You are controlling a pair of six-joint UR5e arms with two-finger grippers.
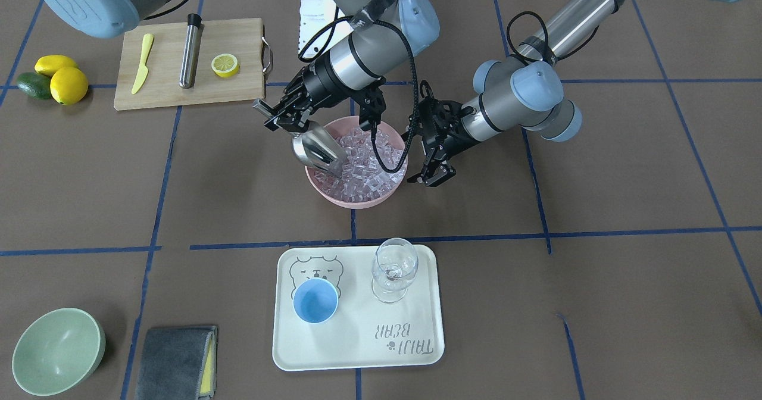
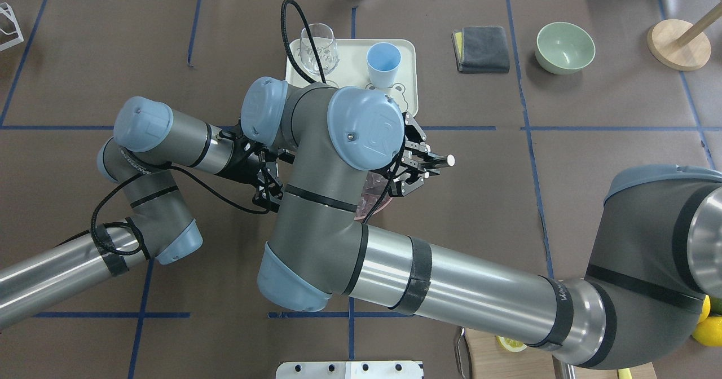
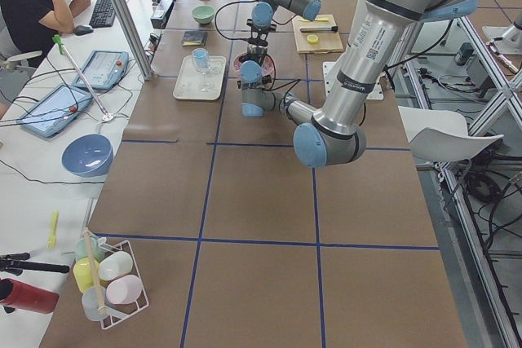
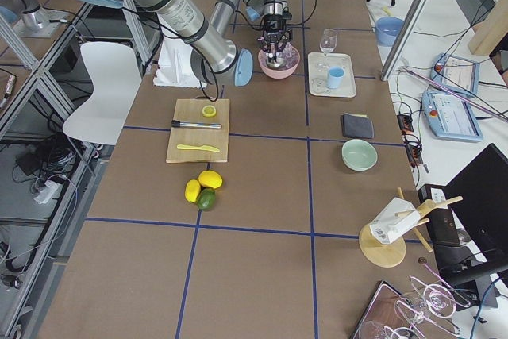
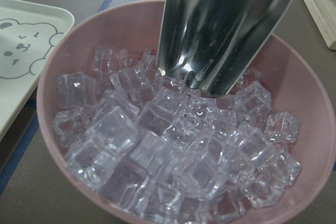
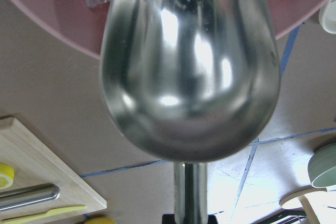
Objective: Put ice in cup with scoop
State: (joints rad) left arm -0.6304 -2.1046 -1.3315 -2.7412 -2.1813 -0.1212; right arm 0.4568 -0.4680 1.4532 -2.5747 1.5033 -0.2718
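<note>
The brown tabletop (image 1: 595, 305) is crossed by blue tape lines. A pale tray (image 1: 357, 334) is laid on it, and a pink bowl (image 1: 352, 201) is set apart from the tray, toward the robot. The right end effector (image 1: 284, 116) is clamped on a rod handle; the left end effector (image 1: 431, 177) is held spread just beside the bowl's rim. The scoop (image 1: 314, 148), held by that handle, is tilted mouth-down into the bowl. The cup (image 1: 315, 300) is stood upright on the tray. The ice (image 1: 372, 168) is heaped in the bowl and touched by the scoop's lip.

— What stands around you?
— My brown table (image 4: 254, 275), crossed by blue tape lines (image 4: 309, 196). A white chair (image 4: 99, 85) sits at middle left of the right-end view; a white desk (image 3: 28, 201) with tablets (image 3: 102, 69) runs down the left-end view's left edge.
</note>
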